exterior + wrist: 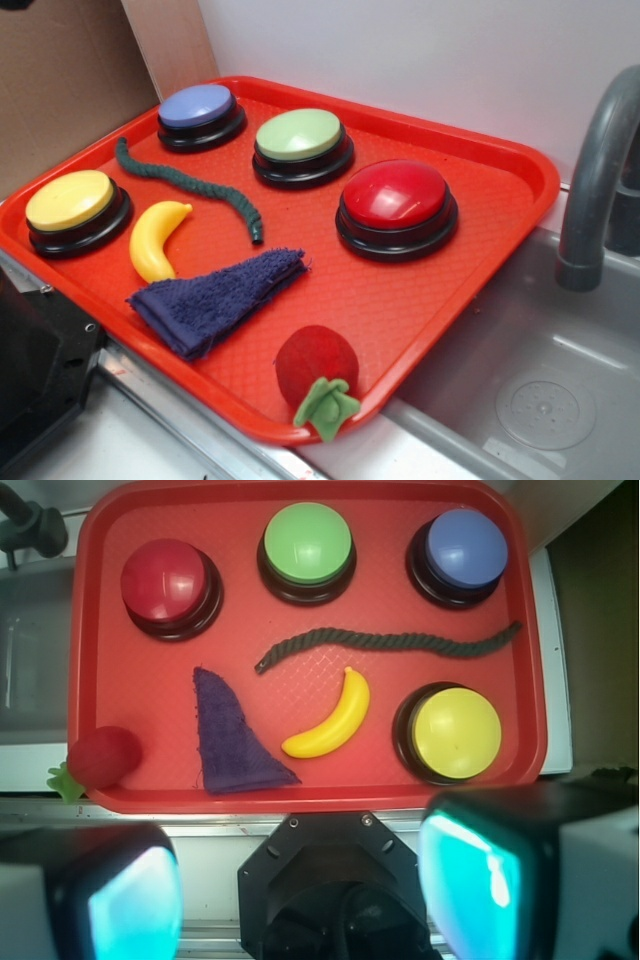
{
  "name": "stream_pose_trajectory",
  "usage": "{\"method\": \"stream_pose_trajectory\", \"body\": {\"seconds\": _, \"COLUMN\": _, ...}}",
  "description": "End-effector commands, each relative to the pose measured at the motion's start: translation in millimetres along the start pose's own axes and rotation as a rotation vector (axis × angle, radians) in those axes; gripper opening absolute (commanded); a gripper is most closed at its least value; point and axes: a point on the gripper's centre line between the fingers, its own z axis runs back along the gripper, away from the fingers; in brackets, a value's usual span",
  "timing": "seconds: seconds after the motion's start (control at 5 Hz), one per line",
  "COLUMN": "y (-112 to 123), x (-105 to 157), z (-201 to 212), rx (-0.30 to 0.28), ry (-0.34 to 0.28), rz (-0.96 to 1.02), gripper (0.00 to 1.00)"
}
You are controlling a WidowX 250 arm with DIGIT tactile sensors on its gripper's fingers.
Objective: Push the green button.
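Note:
The green button (pixel 298 135) has a pale green dome on a black base and stands at the back middle of the red tray (pixel 430 290). In the wrist view the green button (pixel 308 542) is at the top centre, on the far side of the tray (pixel 300 798). My gripper (pixel 300 890) is open and empty, its two fingers wide apart at the bottom of the wrist view. It hangs high over the black robot base (pixel 340 880), short of the tray's near rim and far from the button. The gripper does not show in the exterior view.
Also on the tray are a red button (pixel 396 195), a blue button (pixel 197 105), a yellow button (pixel 70 200), a toy banana (pixel 157 238), a dark green rope (pixel 190 183), a folded blue cloth (pixel 215 298) and a red plush fruit (pixel 315 365). A grey sink (pixel 540 400) with a faucet (pixel 600 170) lies to the right.

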Motion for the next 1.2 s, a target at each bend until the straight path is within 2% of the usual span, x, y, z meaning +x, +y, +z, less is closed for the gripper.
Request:
{"method": "stream_pose_trajectory", "body": {"seconds": 0.0, "y": 0.0, "x": 0.0, "z": 0.0, "rx": 0.0, "ry": 0.0, "rz": 0.0, "gripper": 1.0}}
{"method": "stream_pose_trajectory", "body": {"seconds": 0.2, "y": 10.5, "x": 47.7, "z": -31.6, "rx": 0.07, "ry": -0.042, "rz": 0.014, "gripper": 1.0}}
{"method": "stream_pose_trajectory", "body": {"seconds": 0.4, "y": 15.3, "x": 91.8, "z": -62.4, "rx": 0.139, "ry": 0.06, "rz": 0.077, "gripper": 1.0}}
{"method": "stream_pose_trajectory", "body": {"seconds": 0.8, "y": 15.3, "x": 91.8, "z": -62.4, "rx": 0.139, "ry": 0.06, "rz": 0.077, "gripper": 1.0}}
{"method": "stream_pose_trajectory", "body": {"seconds": 1.0, "y": 9.5, "x": 122.8, "z": -90.0, "rx": 0.174, "ry": -0.031, "rz": 0.006, "gripper": 1.0}}
